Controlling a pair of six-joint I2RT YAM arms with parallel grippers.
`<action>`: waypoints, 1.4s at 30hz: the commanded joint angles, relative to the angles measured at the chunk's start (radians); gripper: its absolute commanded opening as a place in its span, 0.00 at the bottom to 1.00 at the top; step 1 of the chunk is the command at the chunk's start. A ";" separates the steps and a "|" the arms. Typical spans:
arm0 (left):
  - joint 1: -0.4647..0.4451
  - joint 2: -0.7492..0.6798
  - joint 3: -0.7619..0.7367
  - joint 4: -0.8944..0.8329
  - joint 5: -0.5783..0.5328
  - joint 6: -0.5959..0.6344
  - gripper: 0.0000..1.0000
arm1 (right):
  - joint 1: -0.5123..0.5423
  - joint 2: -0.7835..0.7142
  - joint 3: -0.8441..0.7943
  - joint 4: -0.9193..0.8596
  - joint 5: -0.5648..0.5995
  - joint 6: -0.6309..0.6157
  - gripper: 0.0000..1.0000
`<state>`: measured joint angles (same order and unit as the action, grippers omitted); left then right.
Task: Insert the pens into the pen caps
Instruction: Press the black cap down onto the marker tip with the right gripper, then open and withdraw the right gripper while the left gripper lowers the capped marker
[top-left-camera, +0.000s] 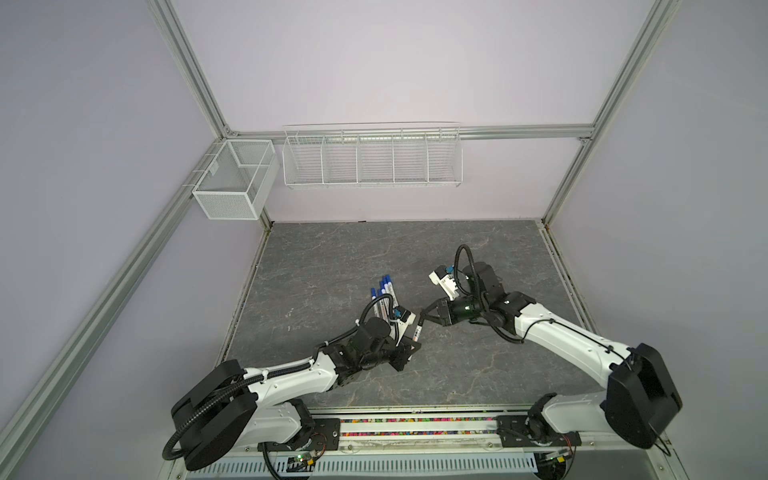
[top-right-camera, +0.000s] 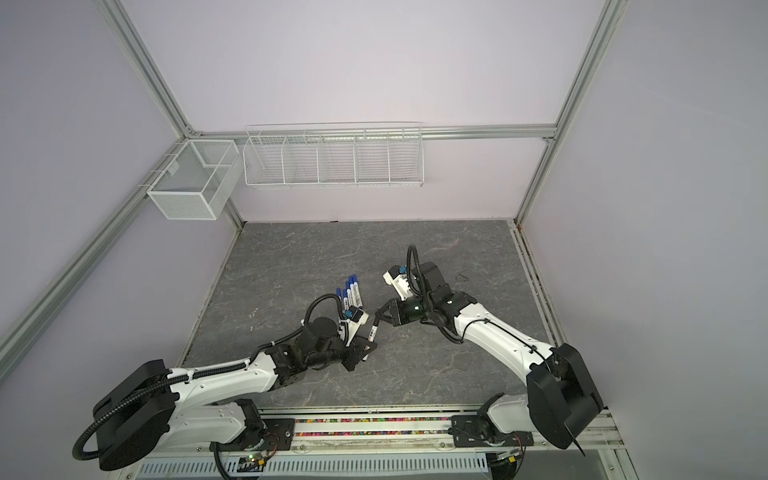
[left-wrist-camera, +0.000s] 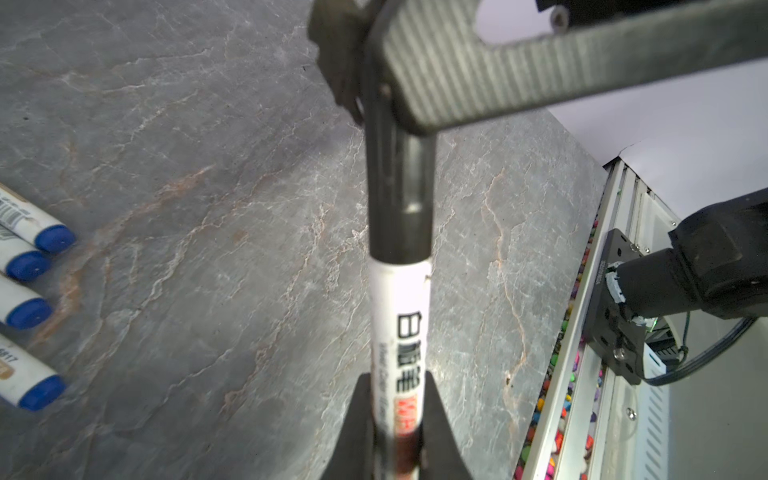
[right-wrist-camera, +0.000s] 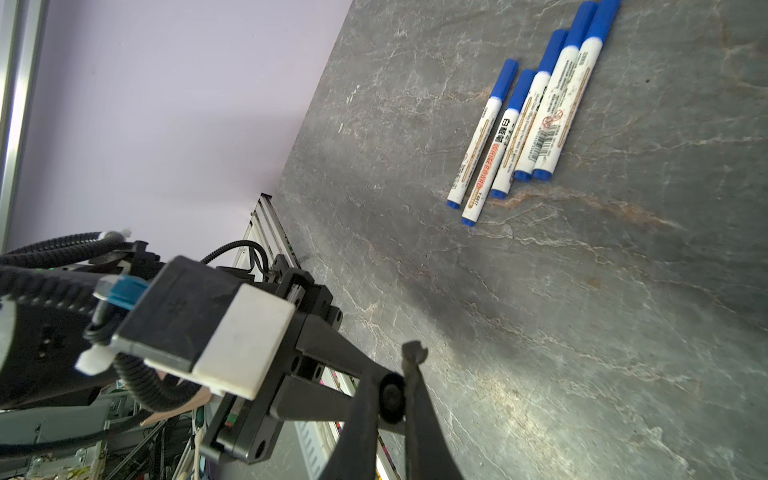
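Seating black cap (left-wrist-camera: 400, 195), pinched in right gripper (right-wrist-camera: 397, 388), onto pen (left-wrist-camera: 399, 324) clamped in left gripper (left-wrist-camera: 398, 424); five blue pens (right-wrist-camera: 536, 120) lying capped; apparently finishing last.

An edge is cutting off the blue-plugged pens (left-wrist-camera: 25, 311) and held pen (left-wrist-camera: 400, 332), while a ribbed finger (left-wrist-camera: 498, 70) is hiding the black cap's (left-wrist-camera: 401, 199) end.
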<state>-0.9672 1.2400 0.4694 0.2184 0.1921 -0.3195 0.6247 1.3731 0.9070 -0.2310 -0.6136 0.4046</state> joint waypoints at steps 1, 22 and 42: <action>0.019 -0.024 0.070 0.180 -0.094 0.001 0.00 | 0.101 0.037 -0.016 -0.219 -0.174 -0.070 0.07; 0.115 -0.191 0.089 0.261 -0.046 -0.088 0.00 | 0.109 0.212 -0.061 -0.209 -0.126 -0.079 0.07; 0.238 -0.155 -0.076 0.075 -0.203 -0.278 0.00 | -0.085 -0.100 -0.002 -0.009 0.184 0.177 0.54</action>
<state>-0.7818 1.0748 0.3626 0.3336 0.0769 -0.5198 0.5610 1.3087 0.8738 -0.1928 -0.5289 0.5545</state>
